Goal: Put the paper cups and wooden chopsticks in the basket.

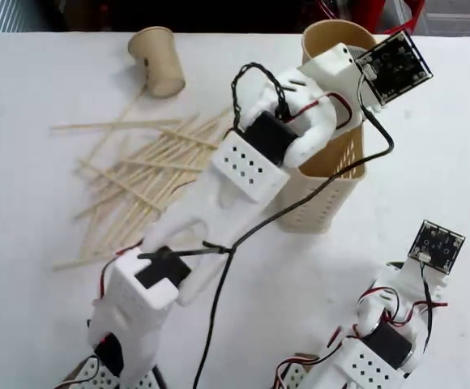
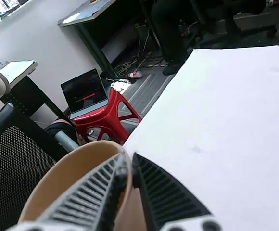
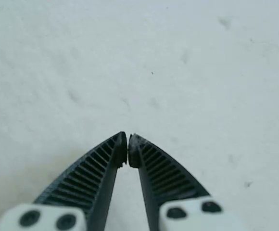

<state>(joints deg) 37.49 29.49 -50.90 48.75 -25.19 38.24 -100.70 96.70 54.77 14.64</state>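
My left gripper (image 1: 340, 61) is shut on the rim of a tan paper cup (image 1: 332, 36), with one finger inside the cup (image 2: 72, 187) and one outside. In the high view this cup hangs at the mouth of the beige slotted basket (image 1: 324, 198), and the arm hides its lower part. A second paper cup (image 1: 158, 61) lies on its side at the back left. Several wooden chopsticks (image 1: 138, 178) lie scattered left of the basket. My right gripper (image 3: 128, 144) is shut on nothing just above bare table at the front right.
The white table (image 1: 40, 81) ends just behind the basket, and a red stool (image 2: 106, 115) and a desk stand on the floor beyond it. The left arm's black cable (image 1: 243, 235) trails across the table between the chopsticks and the basket.
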